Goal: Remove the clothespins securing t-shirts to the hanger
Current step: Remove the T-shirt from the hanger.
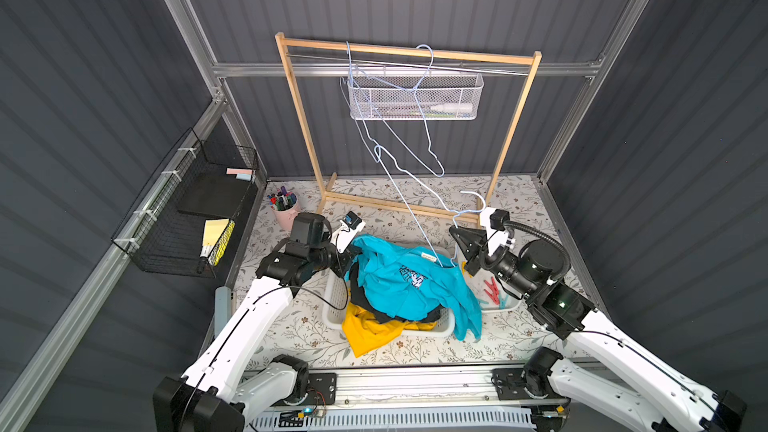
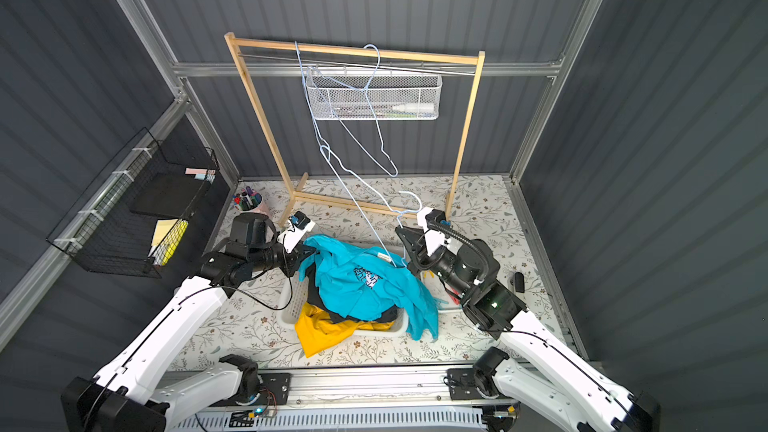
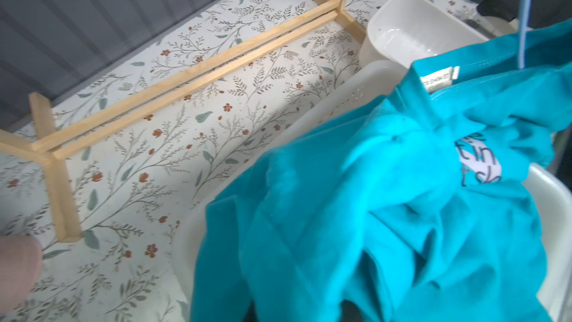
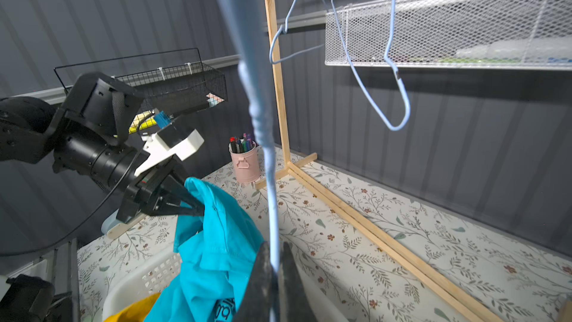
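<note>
Teal shirt heaped in the basket, left gripper pinching its edge, seemingly to tug it off the hanger the right gripper clamps steady (clothespins already in the tray)

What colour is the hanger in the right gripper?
Light blue. The hanger shows best in the right wrist view, in the right gripper.

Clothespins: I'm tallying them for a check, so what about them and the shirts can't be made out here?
Clothespins: in both top views the right arm covers part of their bin, so no count.
Black t-shirt: mostly buried under the teal t-shirt.
Teal print: crumpled, unreadable in every view.
</note>
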